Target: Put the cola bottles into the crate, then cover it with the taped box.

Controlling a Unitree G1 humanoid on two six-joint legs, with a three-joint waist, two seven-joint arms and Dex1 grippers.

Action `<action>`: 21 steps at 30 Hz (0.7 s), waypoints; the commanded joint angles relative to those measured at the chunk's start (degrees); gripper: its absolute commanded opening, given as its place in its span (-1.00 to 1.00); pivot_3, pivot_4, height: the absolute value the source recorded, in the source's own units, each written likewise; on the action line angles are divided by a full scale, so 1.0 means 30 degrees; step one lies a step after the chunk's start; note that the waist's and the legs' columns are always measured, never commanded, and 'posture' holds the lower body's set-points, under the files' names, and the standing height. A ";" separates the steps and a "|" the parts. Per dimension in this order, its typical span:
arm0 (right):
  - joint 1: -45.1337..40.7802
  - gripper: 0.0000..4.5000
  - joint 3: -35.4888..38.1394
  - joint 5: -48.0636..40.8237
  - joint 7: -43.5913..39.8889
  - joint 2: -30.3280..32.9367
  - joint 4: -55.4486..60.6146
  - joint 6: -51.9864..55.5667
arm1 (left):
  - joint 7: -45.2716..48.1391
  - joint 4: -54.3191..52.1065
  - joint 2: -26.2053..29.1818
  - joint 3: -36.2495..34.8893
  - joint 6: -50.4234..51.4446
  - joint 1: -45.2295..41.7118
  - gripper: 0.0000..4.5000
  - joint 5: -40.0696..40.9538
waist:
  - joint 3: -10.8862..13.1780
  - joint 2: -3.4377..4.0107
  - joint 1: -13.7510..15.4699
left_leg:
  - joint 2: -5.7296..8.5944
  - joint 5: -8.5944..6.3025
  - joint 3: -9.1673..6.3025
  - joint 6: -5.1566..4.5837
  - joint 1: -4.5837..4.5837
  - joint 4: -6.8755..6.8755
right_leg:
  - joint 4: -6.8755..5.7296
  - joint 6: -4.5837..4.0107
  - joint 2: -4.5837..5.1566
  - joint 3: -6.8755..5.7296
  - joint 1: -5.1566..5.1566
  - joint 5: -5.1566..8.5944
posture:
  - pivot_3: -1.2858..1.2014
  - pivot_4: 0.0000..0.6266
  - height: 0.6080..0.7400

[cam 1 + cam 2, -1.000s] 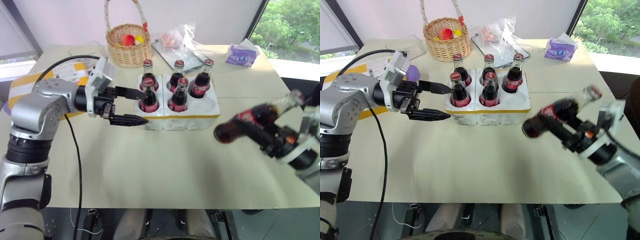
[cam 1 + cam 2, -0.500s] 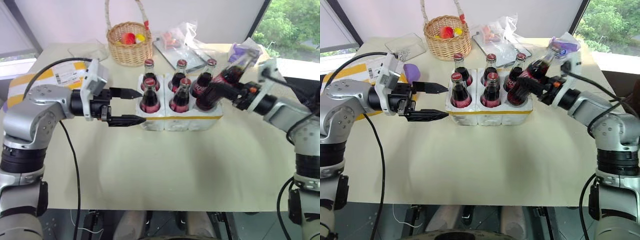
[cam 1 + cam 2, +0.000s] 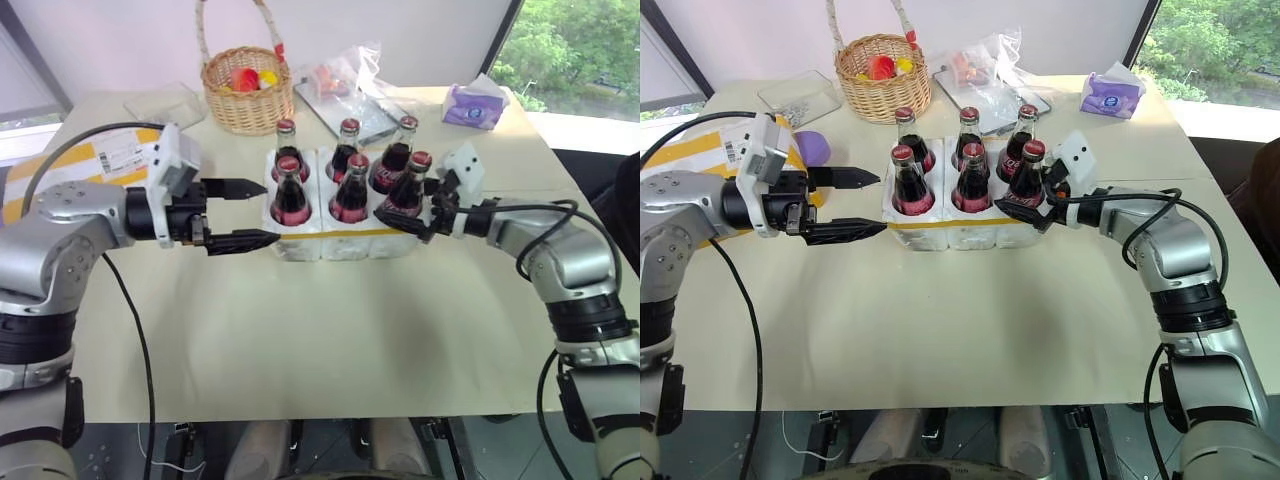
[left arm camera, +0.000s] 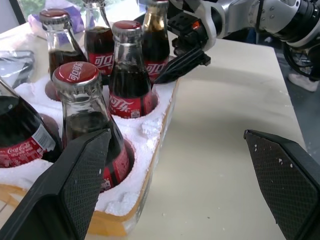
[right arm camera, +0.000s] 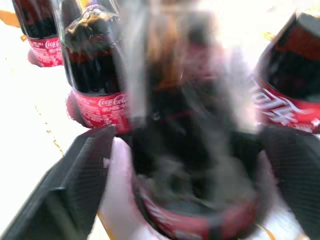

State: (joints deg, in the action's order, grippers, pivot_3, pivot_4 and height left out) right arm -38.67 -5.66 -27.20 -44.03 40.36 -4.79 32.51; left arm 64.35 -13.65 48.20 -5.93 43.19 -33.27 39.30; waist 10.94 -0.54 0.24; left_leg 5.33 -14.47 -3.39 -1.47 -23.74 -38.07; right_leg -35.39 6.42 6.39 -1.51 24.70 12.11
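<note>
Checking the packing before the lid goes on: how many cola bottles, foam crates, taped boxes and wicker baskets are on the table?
Cola bottles: 6, all standing in the crate
Crate: 1
Taped box: 1
Wicker basket: 1
Total: 9

Six cola bottles (image 3: 349, 175) stand in the crate (image 3: 350, 238) at mid-table — three in front, three behind. Behind the crate sits a wicker basket (image 3: 240, 95); a tissue pack (image 3: 473, 105) lies far right, and the taped box (image 3: 90, 165) lies left of the crate
</note>
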 commanded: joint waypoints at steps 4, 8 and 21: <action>0.0061 0.99 0.2607 -0.2472 -0.2927 0.2022 0.2980 0.2425 | -0.2140 -0.0138 0.0698 -0.2629 -0.1016 0.1880 1.00 -0.0923 | 0.0004 0.0009 0.0159 | -0.0002 -0.0004 -0.0007 -0.0001 0.0004 0.0012 | -0.0010 -0.0003 0.0005 0.0002 0.0008 0.0001 | 0.03 -0.52 1.00; -0.0701 0.99 0.5650 -0.5877 -0.4692 0.3982 0.4142 0.4857 | -0.3373 -0.0731 0.1757 -0.5361 -0.1638 0.4480 1.00 -0.2035 | 0.0012 0.0022 0.0112 | -0.0006 -0.0016 -0.0015 -0.0010 -0.0068 0.0021 | 0.0005 -0.0004 0.0024 0.0003 0.0075 0.0002 | 0.03 -0.52 1.00; -0.1536 0.99 0.8624 -0.8891 -0.5320 0.5027 0.2770 0.7275 | -0.7320 0.6701 0.6003 -0.9156 -1.2906 1.5359 1.00 -1.4092 | 0.0006 0.0034 0.0174 | -0.0033 -0.0028 0.0040 0.0004 -0.0061 0.0110 | 0.0056 -0.0105 0.0073 0.0057 0.0116 0.0029 | 0.03 -0.52 1.00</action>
State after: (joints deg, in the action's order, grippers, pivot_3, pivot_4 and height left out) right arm -43.18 19.08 -53.13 -59.06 55.00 2.01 55.15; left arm 46.00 2.59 64.18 -32.73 10.75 12.58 2.46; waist 10.96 -0.44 0.76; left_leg 5.23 -14.59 -3.26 -1.39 -23.93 -37.72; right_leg -35.22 6.10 6.64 -1.34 25.10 12.20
